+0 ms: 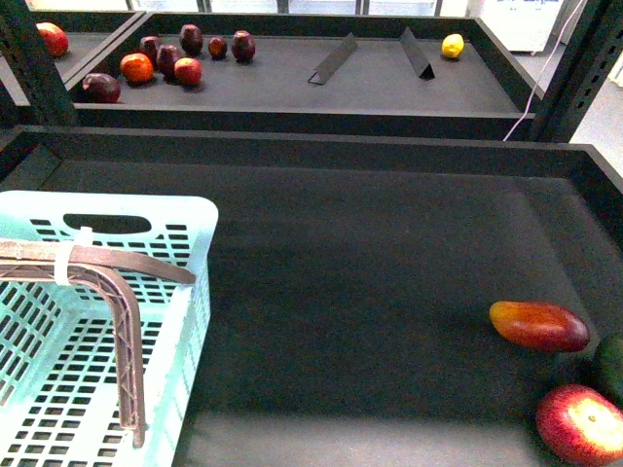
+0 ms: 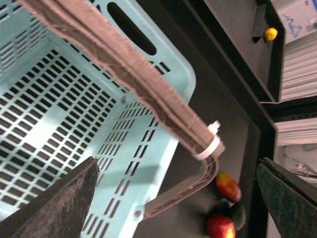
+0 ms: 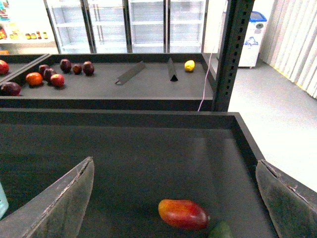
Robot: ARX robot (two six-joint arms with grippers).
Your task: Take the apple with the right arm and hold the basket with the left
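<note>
One basket (image 1: 146, 206), one apple (image 1: 582, 424), one red-orange mango (image 1: 539, 326), one green fruit (image 1: 611, 368)

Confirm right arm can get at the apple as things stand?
Probably yes. The apple lies uncovered at the near right of the tray, nothing above it, and the right gripper is open. The mango and a green fruit crowd it, so finger room looks tight.

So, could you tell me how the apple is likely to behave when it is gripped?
The apple looks round and lies loose on the flat shelf, so it may well roll if nudged. Its skin looks smooth, so it might slip from a shallow grip.
</note>
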